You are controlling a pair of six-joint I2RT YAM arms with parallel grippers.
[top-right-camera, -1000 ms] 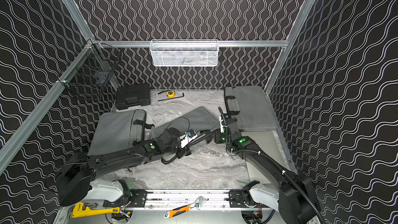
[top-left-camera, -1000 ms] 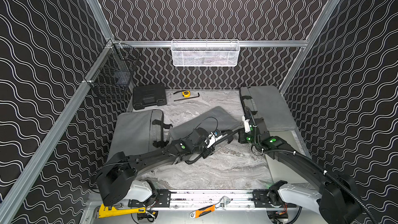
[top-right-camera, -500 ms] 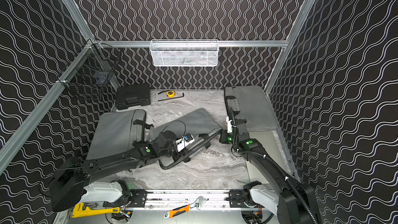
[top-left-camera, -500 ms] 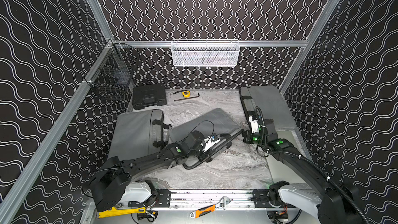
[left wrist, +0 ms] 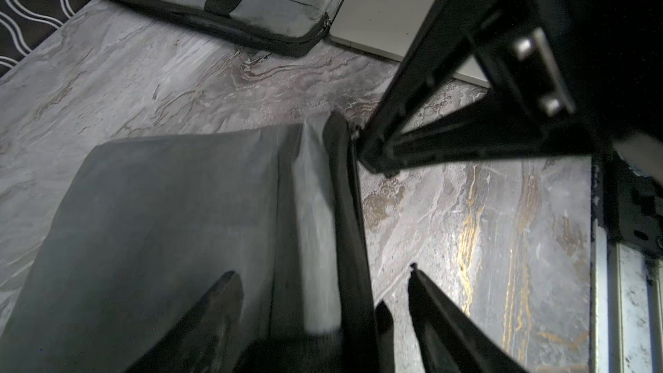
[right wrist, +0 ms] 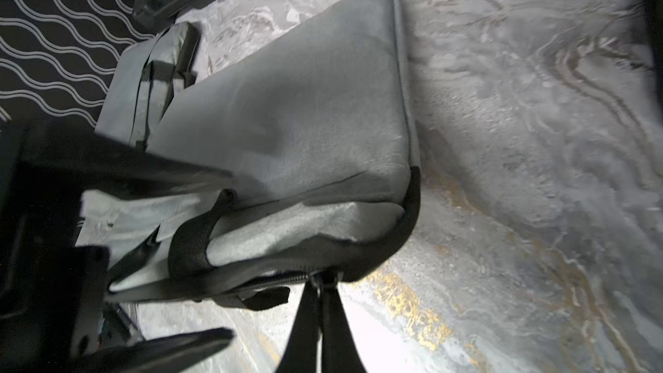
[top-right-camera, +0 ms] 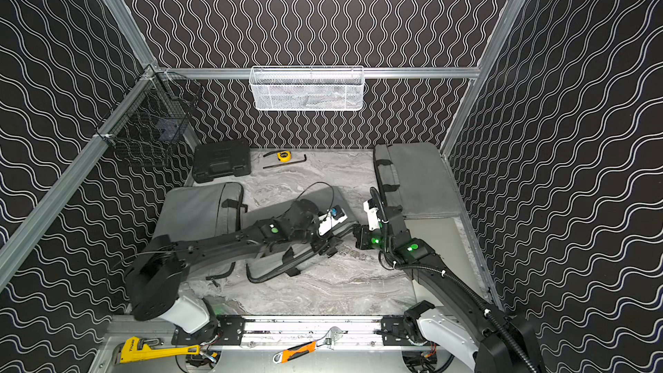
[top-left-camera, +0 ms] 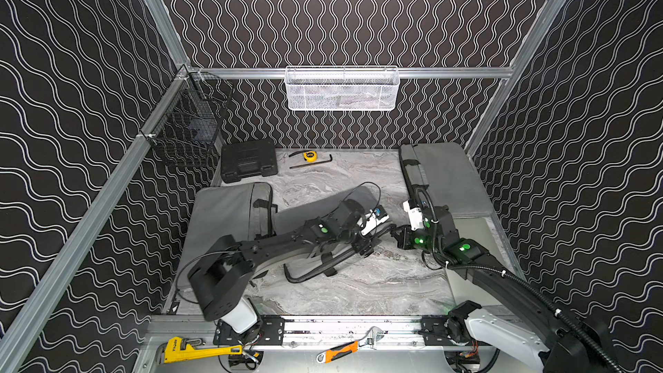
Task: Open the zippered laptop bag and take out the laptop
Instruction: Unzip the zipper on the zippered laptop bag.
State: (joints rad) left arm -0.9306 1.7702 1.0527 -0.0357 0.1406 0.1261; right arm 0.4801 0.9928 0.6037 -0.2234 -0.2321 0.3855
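Note:
A grey zippered laptop bag (top-left-camera: pixel 315 206) (top-right-camera: pixel 272 214) lies aslant in the middle of the marble table. In the right wrist view my right gripper (right wrist: pixel 321 290) is shut on the zipper pull (right wrist: pixel 324 277) at the bag's (right wrist: pixel 305 102) black-edged corner. My left gripper (left wrist: pixel 323 270) stands open astride the bag's (left wrist: pixel 172 209) black edge, holding nothing; its fingers (right wrist: pixel 186 342) show beside the bag. In both top views the left gripper (top-left-camera: pixel 369 244) (top-right-camera: pixel 328 245) and right gripper (top-left-camera: pixel 394 235) (top-right-camera: pixel 356 236) almost meet at that corner. What this bag holds is hidden.
Another grey bag (top-left-camera: pixel 222 209) lies at the left and a third (top-left-camera: pixel 448 177) at the back right, with a silver laptop (top-left-camera: pixel 473 235) in front of it. A black case (top-left-camera: pixel 248 160), tape measure (top-left-camera: pixel 309 155) and hex key (top-left-camera: pixel 312 165) sit at the back.
My left gripper has opened and let go of the bag's edge. My right gripper, still shut on the zipper pull, has drawn it toward the front of the table.

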